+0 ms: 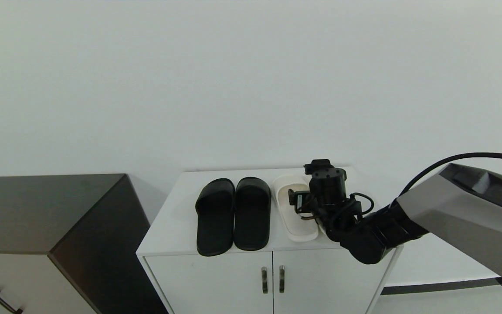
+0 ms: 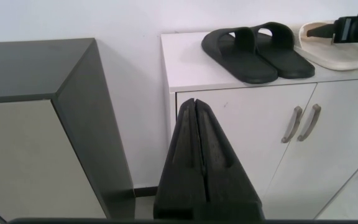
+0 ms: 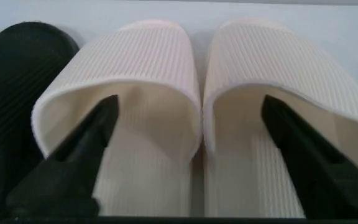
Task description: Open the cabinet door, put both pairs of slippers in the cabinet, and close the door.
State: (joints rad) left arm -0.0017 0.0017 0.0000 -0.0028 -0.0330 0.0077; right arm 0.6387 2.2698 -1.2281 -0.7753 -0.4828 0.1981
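Our right hand (image 3: 190, 106) is spread wide inside the white slippers (image 3: 160, 74); our left hand (image 2: 197, 106) is closed, empty, before the cabinet (image 2: 253, 124).

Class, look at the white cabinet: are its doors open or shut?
Shut: the cabinet doors sit flush, their two handles side by side.
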